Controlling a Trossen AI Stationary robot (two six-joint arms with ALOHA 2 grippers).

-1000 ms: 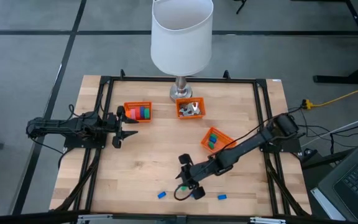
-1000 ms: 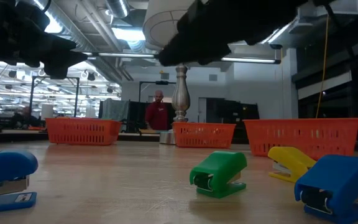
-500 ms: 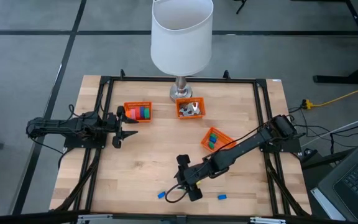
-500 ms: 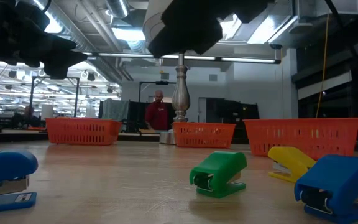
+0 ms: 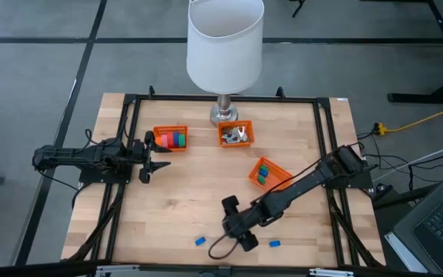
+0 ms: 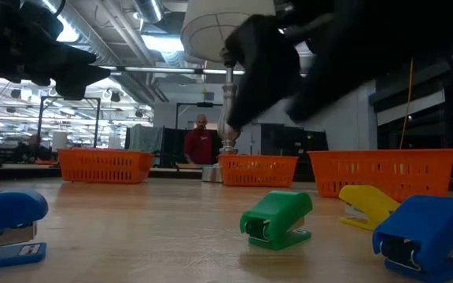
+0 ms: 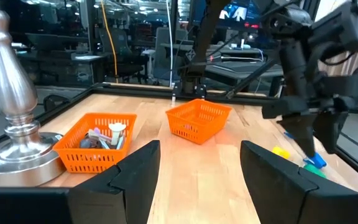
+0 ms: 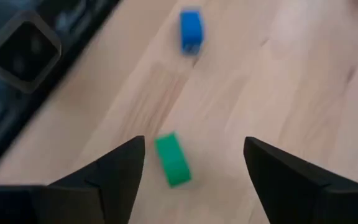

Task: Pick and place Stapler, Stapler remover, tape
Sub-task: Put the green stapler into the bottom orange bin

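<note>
A green stapler (image 8: pixel 173 160) lies on the wood between and beyond my right gripper's (image 8: pixel 191 171) open fingers, which hover over it near the table's near edge (image 5: pixel 231 225). The same green stapler (image 6: pixel 278 220) shows in the low view with a yellow one (image 6: pixel 366 206) and two blue ones (image 6: pixel 427 236) (image 6: pixel 6 228). Blue staplers (image 5: pixel 200 241) (image 5: pixel 274 244) lie on either side of the gripper. The tape rolls (image 5: pixel 175 139) sit in the far-left orange basket. My left gripper (image 5: pixel 156 154) waits open at the table's left, near that basket.
A lamp (image 5: pixel 224 46) stands at the far edge. An orange basket of silvery pieces (image 5: pixel 236 135) sits beside its base. A third, tilted basket (image 5: pixel 266 172) holds small coloured blocks, right of centre. A black frame (image 5: pixel 133 104) borders the table. Bare wood lies between the arms.
My right gripper has shifted a little toward the near edge and come down toward the green stapler; in the low view its dark shape has dropped lower. The staplers have not moved.
</note>
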